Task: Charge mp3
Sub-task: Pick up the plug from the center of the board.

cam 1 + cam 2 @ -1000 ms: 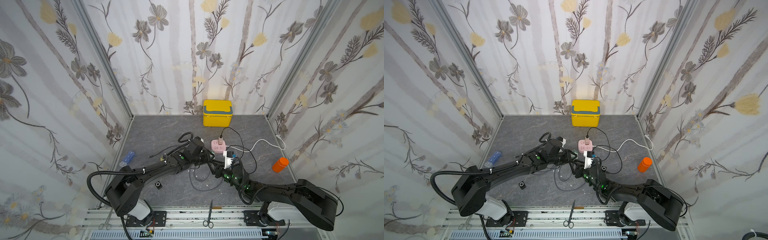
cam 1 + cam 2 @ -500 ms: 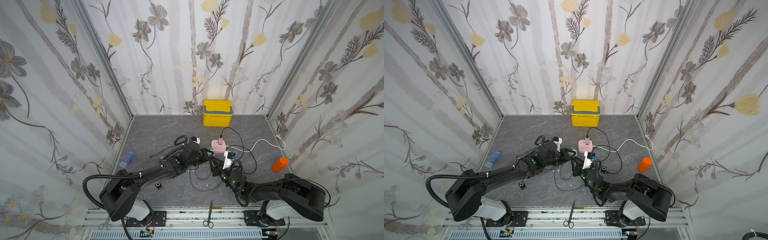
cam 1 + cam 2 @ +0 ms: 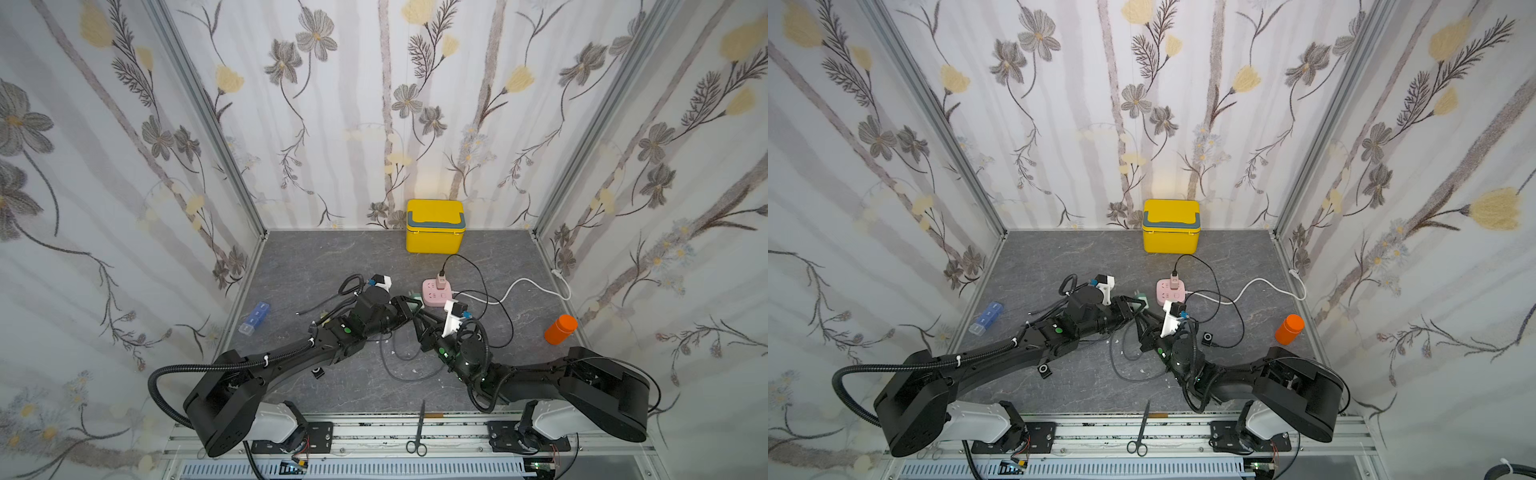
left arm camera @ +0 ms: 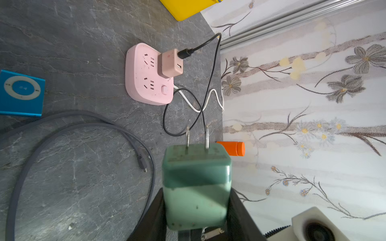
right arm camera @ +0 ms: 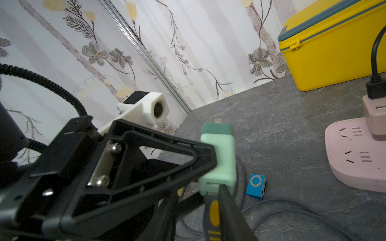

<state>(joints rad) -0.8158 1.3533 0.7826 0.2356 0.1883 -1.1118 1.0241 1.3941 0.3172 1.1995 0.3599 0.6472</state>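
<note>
The mp3 [image 4: 20, 92] is a small blue square player with a white ring, lying flat on the grey table [image 4: 73, 187]; it also shows as mp3 [image 5: 255, 185], while the arms hide it in both top views. My left gripper [image 4: 196, 194] is shut on a green charger [image 4: 196, 183] held above the table, prongs facing the pink power strip [image 4: 149, 75]. A grey USB plug with a yellow mark [image 5: 213, 212] sits at the charger's [image 5: 218, 158] port. My right gripper [image 5: 200, 200] stands open around that plug, which rests against one finger [image 5: 229, 208]. In a top view the grippers [image 3: 409, 305] [image 3: 420, 322] meet mid-table.
The plug's grey cable [image 4: 83, 125] loops over the table with its small end [image 4: 142, 161] free. A pink adapter [image 4: 171, 62] with a black cable occupies the strip. A yellow box [image 3: 434, 226] stands at the back, an orange bottle [image 3: 560, 329] right, a blue pillbox [image 3: 254, 318] left.
The left gripper has drifted slightly with the charger still held. The right gripper has stayed at the charger's port end; its jaws narrowed.
</note>
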